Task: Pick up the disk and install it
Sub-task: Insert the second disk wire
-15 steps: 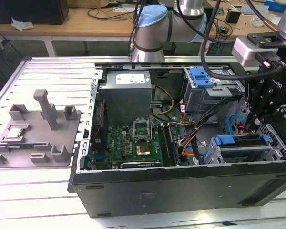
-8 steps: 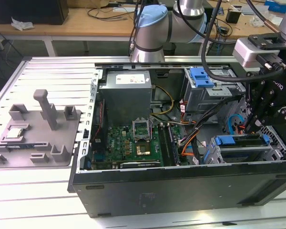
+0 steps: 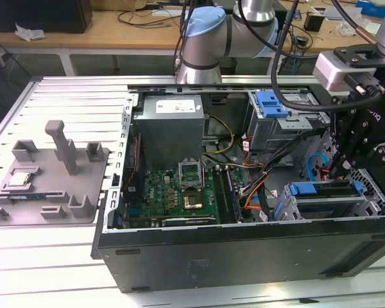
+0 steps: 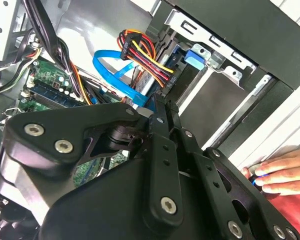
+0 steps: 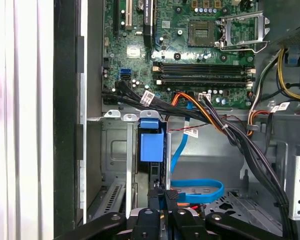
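In the exterior view, the gripper (image 3: 342, 168) is hanging at three o'clock over the open computer case (image 3: 244, 256), above the disk (image 3: 327, 190) sitting in its bay. In the first wrist view, the disk (image 5: 152, 145) is standing on edge in the drive cage (image 5: 115, 150), the fingers pressed together below it. In the second wrist view, a hand (image 4: 282, 172) is resting at four o'clock.

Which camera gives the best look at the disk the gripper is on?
The first wrist view: the disk stands edge-on in its bay with the blue carrier facing the camera, the gripper at its end. The exterior view shows it from the side. In the second wrist view, the gripper covers most of it.
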{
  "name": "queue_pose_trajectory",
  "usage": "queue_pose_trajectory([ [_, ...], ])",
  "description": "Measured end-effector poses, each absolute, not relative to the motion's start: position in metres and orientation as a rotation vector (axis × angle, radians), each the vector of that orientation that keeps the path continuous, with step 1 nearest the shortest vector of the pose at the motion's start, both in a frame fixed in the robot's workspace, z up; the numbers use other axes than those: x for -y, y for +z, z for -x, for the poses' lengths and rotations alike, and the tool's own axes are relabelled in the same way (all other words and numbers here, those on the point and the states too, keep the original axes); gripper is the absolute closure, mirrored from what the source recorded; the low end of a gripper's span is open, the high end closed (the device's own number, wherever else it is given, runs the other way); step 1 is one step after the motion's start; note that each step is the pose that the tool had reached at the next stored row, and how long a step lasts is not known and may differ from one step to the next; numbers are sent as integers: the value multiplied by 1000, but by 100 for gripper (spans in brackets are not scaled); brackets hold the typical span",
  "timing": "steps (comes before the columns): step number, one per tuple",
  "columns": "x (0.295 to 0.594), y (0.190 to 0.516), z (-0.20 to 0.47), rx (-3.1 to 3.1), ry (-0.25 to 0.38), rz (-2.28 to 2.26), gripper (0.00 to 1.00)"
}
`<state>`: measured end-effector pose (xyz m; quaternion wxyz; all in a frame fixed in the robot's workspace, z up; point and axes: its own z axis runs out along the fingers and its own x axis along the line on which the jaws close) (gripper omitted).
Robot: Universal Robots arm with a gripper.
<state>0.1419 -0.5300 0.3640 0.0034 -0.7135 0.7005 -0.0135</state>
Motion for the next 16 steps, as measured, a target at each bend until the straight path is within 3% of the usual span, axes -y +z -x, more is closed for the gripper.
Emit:
queue_pose_trajectory([
  [16,532,363,-142,-2192,-36,2235,84],
])
